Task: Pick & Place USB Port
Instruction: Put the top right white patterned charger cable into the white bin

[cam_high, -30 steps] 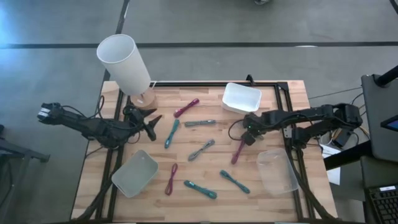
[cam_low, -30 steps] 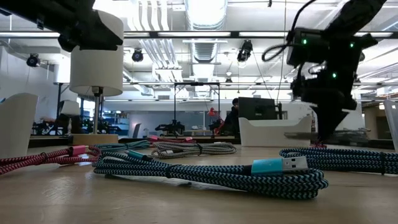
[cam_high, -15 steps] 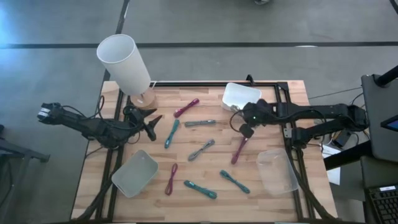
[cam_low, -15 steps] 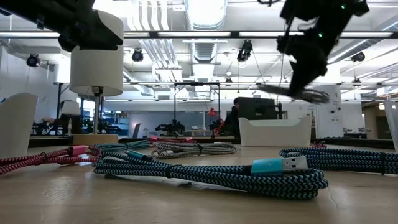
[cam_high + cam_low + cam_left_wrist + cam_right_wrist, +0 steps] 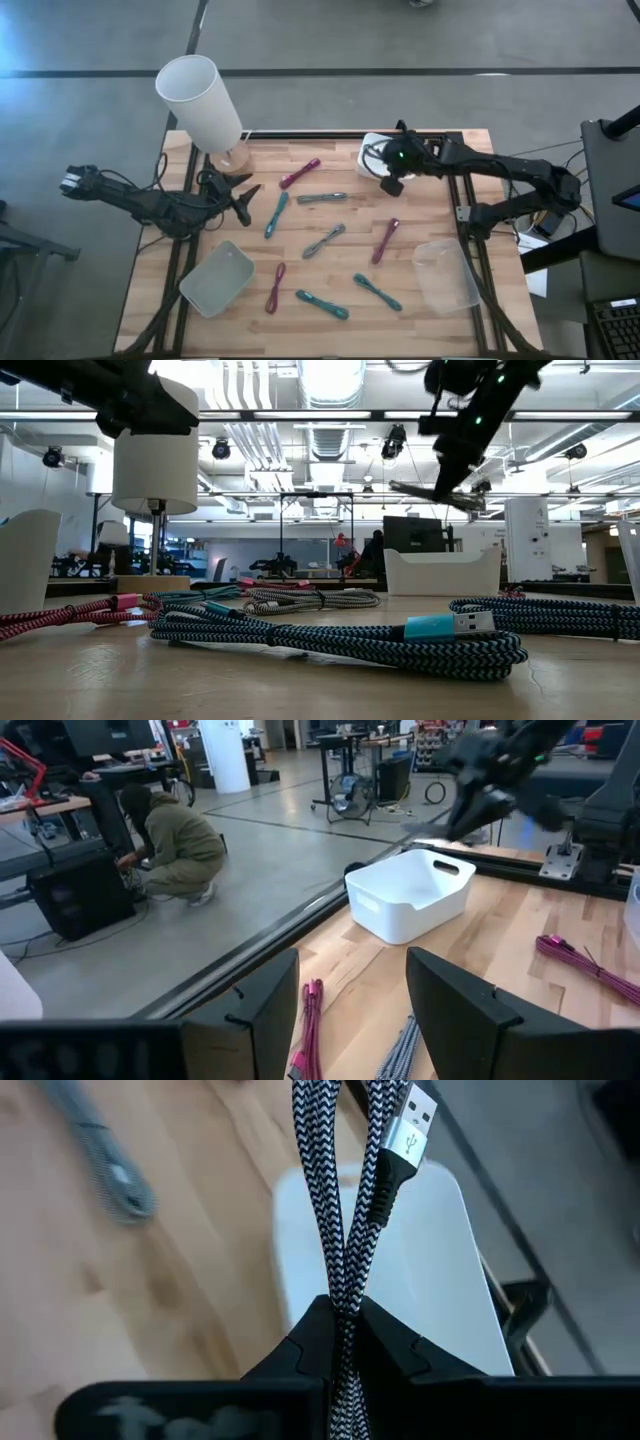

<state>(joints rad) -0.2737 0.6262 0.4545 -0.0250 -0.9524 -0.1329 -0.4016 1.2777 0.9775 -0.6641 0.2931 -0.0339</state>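
Note:
My right gripper [image 5: 392, 184] hangs in the air over the white bin [image 5: 376, 152] at the table's far right and is shut on a black-and-white braided USB cable [image 5: 352, 1200]. The cable's silver plug [image 5: 408, 1132] points away from the wrist. In the low view the cable [image 5: 436, 495] sticks out sideways below the gripper [image 5: 452, 465], well above the bin [image 5: 440, 572]. My left gripper [image 5: 246, 200] waits open near the table's left side, beside the lamp's base. My right gripper pinches the folded cable bundle between its two fingers, with several strands [image 5: 345, 1318] running out side by side past the fingertips. The fingers come from above, slanting down. The cable is lifted clear of the table and bin and juts out stiffly, plug end free.
Several coiled cables lie on the wood: pink [image 5: 300, 172], grey [image 5: 322, 198], teal [image 5: 276, 213], grey [image 5: 324, 240], maroon [image 5: 386, 240], more near the front. A translucent bin [image 5: 217, 277] sits near left, a clear one [image 5: 445, 275] near right. A white lamp [image 5: 200, 100] stands far left.
My right gripper has risen from the table and travelled toward the far edge, carrying the braided cable with it. The cable is lifted clear and now hangs over the white bin.

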